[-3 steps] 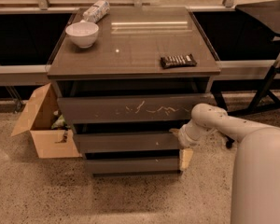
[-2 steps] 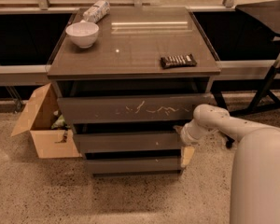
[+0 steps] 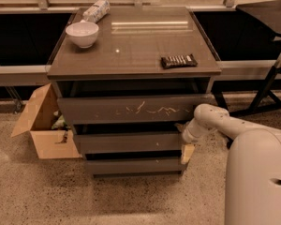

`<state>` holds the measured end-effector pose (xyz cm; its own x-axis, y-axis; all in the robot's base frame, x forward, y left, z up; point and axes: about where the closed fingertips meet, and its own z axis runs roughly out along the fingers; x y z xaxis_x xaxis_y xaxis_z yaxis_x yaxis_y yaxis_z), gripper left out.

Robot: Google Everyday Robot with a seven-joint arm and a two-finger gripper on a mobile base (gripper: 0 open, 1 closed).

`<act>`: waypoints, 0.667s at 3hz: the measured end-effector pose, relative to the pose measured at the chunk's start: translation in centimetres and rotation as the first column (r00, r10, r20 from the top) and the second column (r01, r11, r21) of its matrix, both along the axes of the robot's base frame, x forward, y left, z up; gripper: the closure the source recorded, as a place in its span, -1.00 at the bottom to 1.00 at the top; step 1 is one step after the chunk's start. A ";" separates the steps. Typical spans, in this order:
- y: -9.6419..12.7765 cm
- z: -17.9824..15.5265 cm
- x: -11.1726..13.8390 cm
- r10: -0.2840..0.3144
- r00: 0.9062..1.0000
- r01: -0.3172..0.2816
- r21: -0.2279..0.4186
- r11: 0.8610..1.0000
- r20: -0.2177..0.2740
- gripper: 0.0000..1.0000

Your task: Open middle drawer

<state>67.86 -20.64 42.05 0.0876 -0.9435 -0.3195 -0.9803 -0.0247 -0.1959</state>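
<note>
Gripper (image 3: 185, 143) low at the right end of the middle drawer (image 3: 126, 142), second front down the cabinet (image 3: 131, 46); released, not clenched. Handleless front, so could slip off that edge, or catch the scratched top drawer (image 3: 131, 108) just above and drag that instead. Farther back, near the top's front right corner, a dark snack bar (image 3: 178, 60), wrapper print unreadable; no other legible writing

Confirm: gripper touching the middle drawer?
Cannot tell. Camera view puts the gripper at the right end of the middle drawer, by its top edge, but neither contact nor a gap shows plainly.
</note>
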 end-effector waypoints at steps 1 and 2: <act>0.0 -1.0 0.3 0.000 1.000 0.000 0.010 1.000 -0.012 -0.64; 0.1 -1.5 -0.3 0.000 1.000 0.001 0.020 1.000 -0.031 -0.18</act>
<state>67.56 -20.54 40.55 0.0770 -0.9371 -0.3404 -0.9860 -0.0209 -0.1656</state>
